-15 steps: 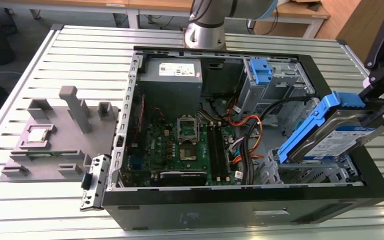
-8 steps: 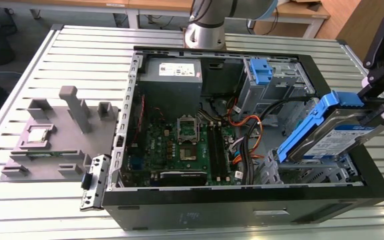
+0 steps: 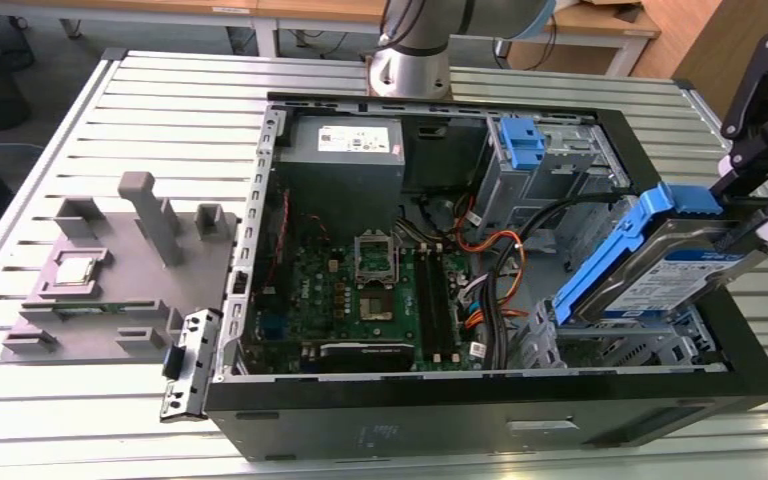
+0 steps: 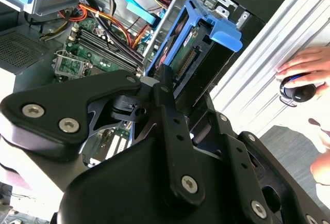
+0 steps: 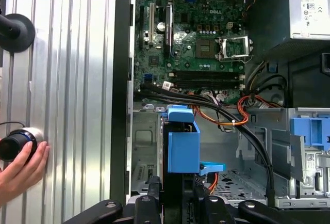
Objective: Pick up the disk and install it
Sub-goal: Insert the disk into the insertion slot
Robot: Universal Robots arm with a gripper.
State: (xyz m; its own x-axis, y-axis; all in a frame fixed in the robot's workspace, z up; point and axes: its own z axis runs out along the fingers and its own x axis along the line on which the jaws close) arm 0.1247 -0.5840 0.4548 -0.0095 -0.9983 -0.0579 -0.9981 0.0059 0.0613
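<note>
Disk [image 3: 664, 265] is hanging tilted over the drive cage [image 3: 624, 348] of the open case [image 3: 491, 405], and we are holding its end with our gripper [image 3: 762, 225] clamped on it. We are risking jamming it on the cage edge or pinching the cables [image 3: 507, 262].

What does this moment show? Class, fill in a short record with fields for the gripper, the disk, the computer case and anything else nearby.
gripper: shut on the disk's upper end, at the exterior view's right
disk: tilted, lower end over the drive cage, not seated
computer case: lying open on the slatted table, motherboard exposed
hand: a person's, on a black round object beside the case
</note>
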